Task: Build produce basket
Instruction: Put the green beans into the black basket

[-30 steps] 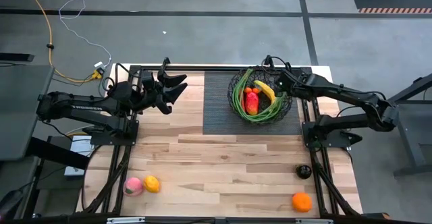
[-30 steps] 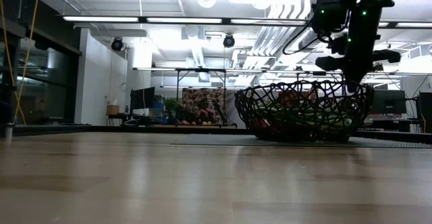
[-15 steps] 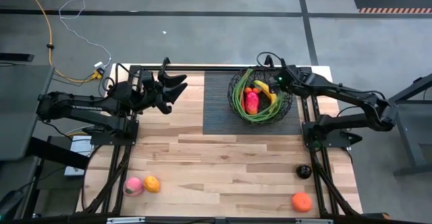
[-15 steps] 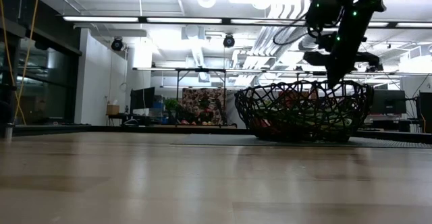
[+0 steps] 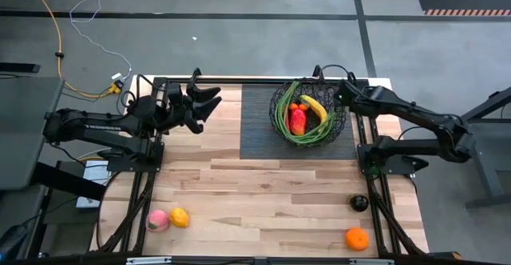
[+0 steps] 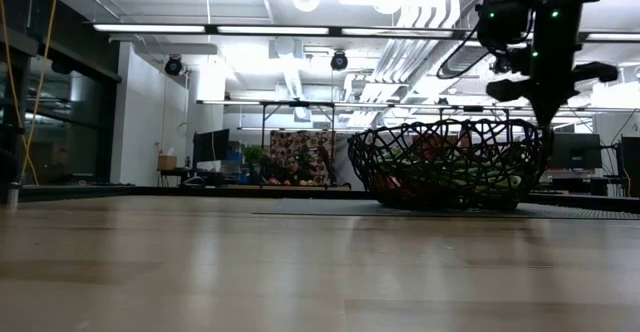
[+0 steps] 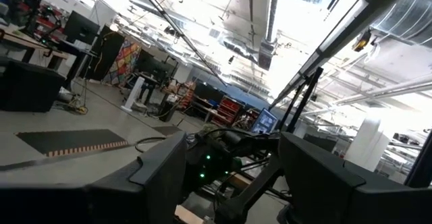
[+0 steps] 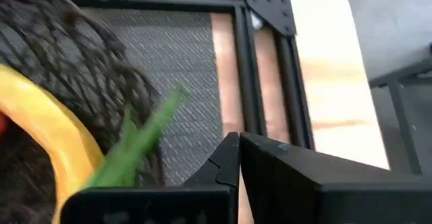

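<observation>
The right end effector (image 5: 342, 96) hangs clenched and empty at the basket's (image 5: 339, 125) three o'clock rim, probably clear after a drop. Inside lie a banana (image 5: 314, 105), a mango (image 5: 298, 121) and green stalks (image 5: 281, 115). The left end effector (image 5: 209, 101) waits parted and empty at nine o'clock. On the worktop (image 5: 263, 185) wait a peach (image 5: 157, 220), an orange (image 5: 357, 239) and a plum (image 5: 359, 203).

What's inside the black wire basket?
The round black wire basket holds a yellow banana, a red-green mango, two small orange fruits and long green stalks. Anything underneath is hidden.
</observation>
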Tool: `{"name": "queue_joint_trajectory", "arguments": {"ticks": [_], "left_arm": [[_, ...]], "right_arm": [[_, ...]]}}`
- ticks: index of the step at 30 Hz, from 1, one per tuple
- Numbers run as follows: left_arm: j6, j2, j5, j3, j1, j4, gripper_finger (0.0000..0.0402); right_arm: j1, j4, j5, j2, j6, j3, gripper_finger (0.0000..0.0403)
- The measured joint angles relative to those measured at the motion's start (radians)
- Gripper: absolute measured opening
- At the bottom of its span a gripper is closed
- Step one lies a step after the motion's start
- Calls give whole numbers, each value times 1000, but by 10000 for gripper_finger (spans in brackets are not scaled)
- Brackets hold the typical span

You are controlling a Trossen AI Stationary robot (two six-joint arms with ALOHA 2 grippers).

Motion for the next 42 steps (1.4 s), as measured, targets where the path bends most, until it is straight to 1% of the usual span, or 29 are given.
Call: {"name": "queue_joint_trajectory", "arguments": {"ticks": [3,9,12,18,24,29,33,37,42], "left_arm": [[0,0,-1,0,0,0,225],[-1,0,0,0,0,0,225],[-2,0,0,0,0,0,225],[-1,0,0,0,0,0,225],[-1,0,0,0,0,0,225],[-1,0,0,0,0,0,225],[-1,0,0,0,0,-1,225],[-1,0,0,0,0,-1,225],[-1,0,0,0,0,-1,225]], "right_arm": [[-37,84,-11,32,-42,0,0],[-130,122,-80,111,-104,0,0],[-148,187,-110,122,-164,0,0],[-161,302,-185,112,-212,0,0],[-160,390,-233,112,-238,0,0],[-160,405,-251,132,-248,0,0],[-160,434,-287,170,-260,0,0],[-152,503,-295,179,-260,0,0],[-146,468,-294,179,-273,0,0]]}}
